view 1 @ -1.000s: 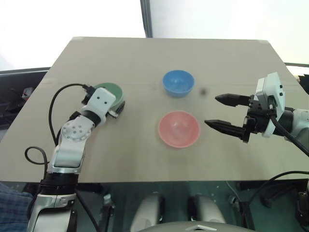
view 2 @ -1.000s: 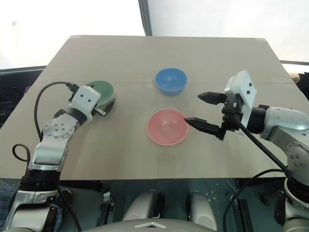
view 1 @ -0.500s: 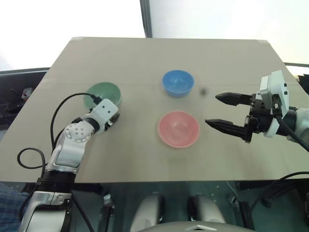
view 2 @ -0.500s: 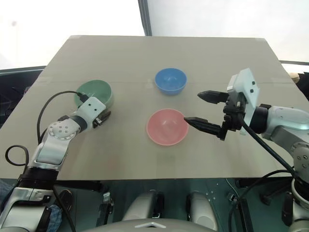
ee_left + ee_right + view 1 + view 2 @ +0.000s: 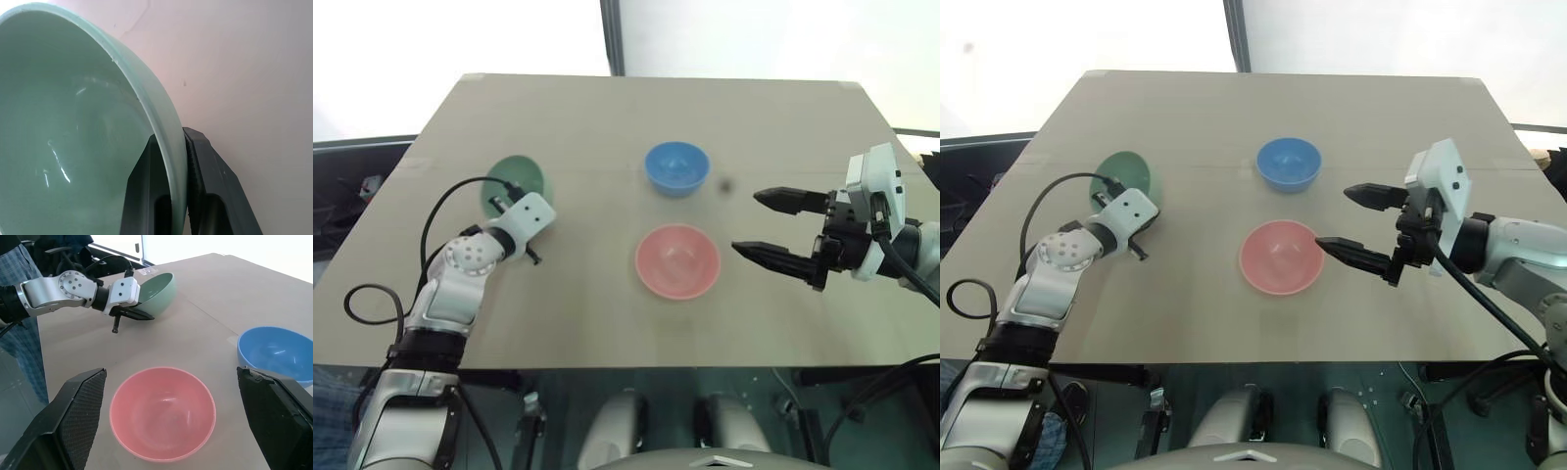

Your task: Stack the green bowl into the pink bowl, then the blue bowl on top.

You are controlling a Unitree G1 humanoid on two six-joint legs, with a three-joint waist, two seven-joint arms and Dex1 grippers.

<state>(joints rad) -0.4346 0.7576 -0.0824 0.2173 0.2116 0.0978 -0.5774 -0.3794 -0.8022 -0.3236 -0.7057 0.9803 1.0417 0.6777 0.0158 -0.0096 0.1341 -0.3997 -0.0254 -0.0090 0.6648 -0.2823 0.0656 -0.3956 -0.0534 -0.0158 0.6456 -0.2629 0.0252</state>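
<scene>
The green bowl [image 5: 73, 132] was caught by its rim between the two black fingers [image 5: 215, 191] of the left gripper [image 5: 530, 238], one finger inside the bowl and one outside, the jaws pressed tight against the thin wall. The bowl stood tilted up on edge at the left side of the table [image 5: 607, 313], its hollow turned toward the left. Whether its lower edge touched the table could not be told.

The right gripper [image 5: 773, 229] hung at the right side of the table with its jaws spread wide and nothing between them, its fingertips pointing left toward the middle.

The pink bowl [image 5: 676, 260] sat upright in the near middle of the table, just left of the right gripper's nearer fingertip and apart from it. The blue bowl [image 5: 675, 167] sat upright beyond the pink one, toward the far edge, clear of it. Both lay well to the right of the green bowl. A small dark spot [image 5: 725, 183] on the left eye's lens showed just right of the blue bowl.
</scene>
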